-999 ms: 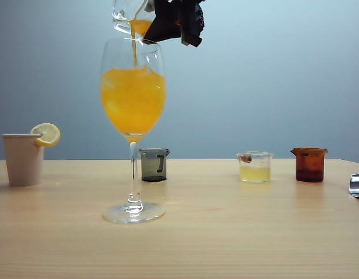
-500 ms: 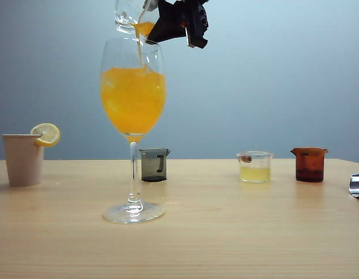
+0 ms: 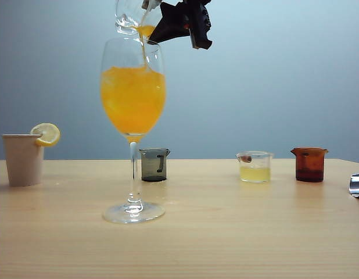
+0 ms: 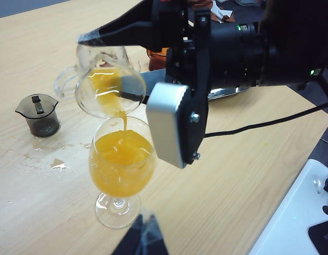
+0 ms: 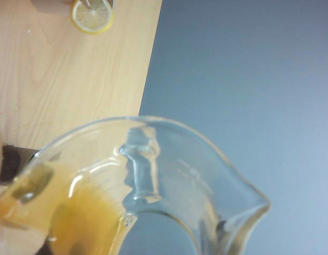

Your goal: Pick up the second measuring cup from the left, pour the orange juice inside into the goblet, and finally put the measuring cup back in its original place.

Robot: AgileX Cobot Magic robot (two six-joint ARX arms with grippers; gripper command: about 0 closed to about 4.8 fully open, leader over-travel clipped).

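Two vessels matter to us at this moment. Reading left to right across the exterior view: the paper cup (image 3: pixel 22 159) with its lemon slice (image 3: pixel 46 134) stands at nine o'clock; next comes the goblet (image 3: pixel 133 128), its bowl well filled with orange juice (image 3: pixel 133 99). Above its rim, at twelve o'clock, our right gripper (image 3: pixel 153 17) clamps the tipped measuring cup (image 3: pixel 130 14), a thin stream falling from its lip. Only a little juice lingers inside, we judge. To finish well, we should keep the lip centred over the bowl, roll slowly, and let the last drops fall before levelling; small spills (image 4: pixel 55 162) already mark the table (image 3: pixel 226 232). Further right stand the smoky cup (image 3: pixel 154 164), the pale yellow cup (image 3: pixel 255 167) and the brown cup (image 3: pixel 309 164). Our left gripper (image 4: pixel 140 241) hovers high above the table, off to the side; whether it is parted we cannot tell.
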